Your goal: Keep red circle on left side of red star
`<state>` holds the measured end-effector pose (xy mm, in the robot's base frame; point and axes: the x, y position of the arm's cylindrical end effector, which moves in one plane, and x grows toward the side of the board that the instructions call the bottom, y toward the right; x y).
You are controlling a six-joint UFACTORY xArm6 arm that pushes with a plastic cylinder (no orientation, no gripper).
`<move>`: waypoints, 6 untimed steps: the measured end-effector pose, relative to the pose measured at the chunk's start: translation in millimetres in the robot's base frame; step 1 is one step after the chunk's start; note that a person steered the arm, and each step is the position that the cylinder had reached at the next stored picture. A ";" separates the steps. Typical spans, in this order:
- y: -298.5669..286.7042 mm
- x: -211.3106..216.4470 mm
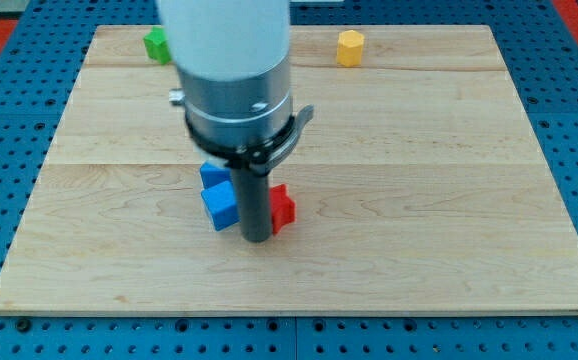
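My tip rests on the wooden board near the middle. A red block touches the rod on its right side; its shape is partly hidden, but its points show that it is the star. Only one red block shows. A blue block sits just left of the tip, with another blue block right above it, partly under the arm.
A green block lies near the board's top edge at the left. A yellow hexagonal block lies near the top edge, right of centre. The arm's wide white and grey body hides the board behind it.
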<state>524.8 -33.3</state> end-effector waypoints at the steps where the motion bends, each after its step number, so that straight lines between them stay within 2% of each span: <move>1: -8.9 -30.9; 2: 58.5 -58.3; 3: 131.2 -64.5; 4: 173.7 -76.7; 5: 126.7 -80.8; 6: 118.6 -154.0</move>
<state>370.8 85.3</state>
